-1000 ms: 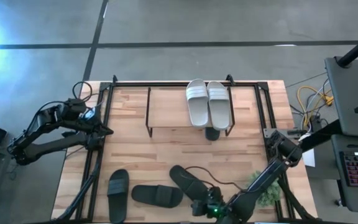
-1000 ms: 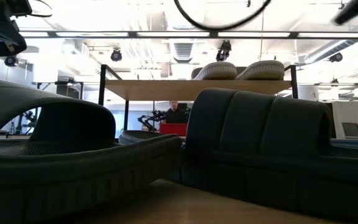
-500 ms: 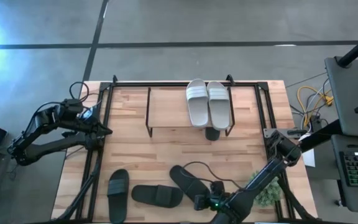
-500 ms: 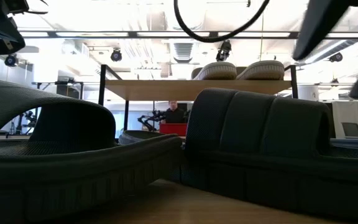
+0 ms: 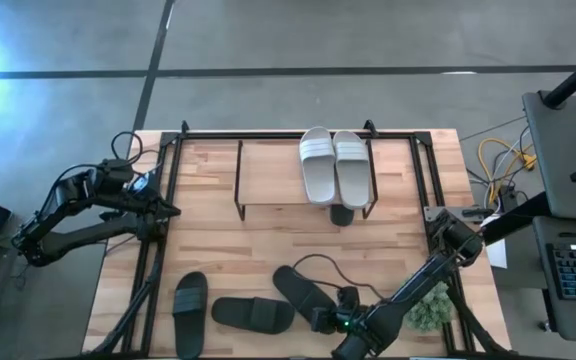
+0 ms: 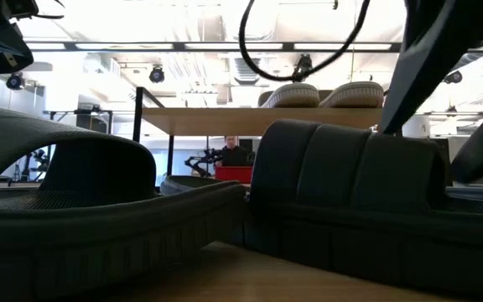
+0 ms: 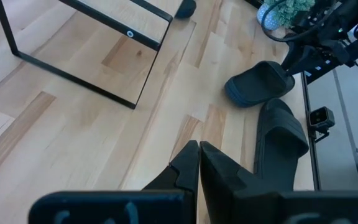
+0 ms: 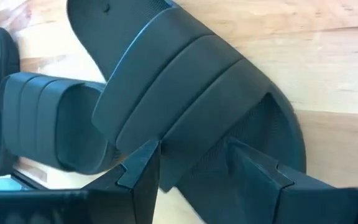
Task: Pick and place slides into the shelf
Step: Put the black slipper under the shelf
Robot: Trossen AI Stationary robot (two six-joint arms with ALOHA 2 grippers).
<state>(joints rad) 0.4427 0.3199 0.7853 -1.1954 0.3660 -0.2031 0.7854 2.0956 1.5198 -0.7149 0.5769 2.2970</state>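
Wooden table (image 5: 268, 250); three dark slides (image 5: 253, 314) crowd right gripper (image 5: 325, 322).

two slides (image 5: 334, 166) on shelf (image 5: 268, 172)

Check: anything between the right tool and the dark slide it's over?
Nothing visible. The right tool stands open, fingers astride the broad strap of the dark grey slip-on slide on the wooden table.

table (image 5: 258, 250): pale wood planks | shelf (image 5: 268, 170): black metal tube, wood top | dark slides (image 8: 185, 112): matt, ribbed strap
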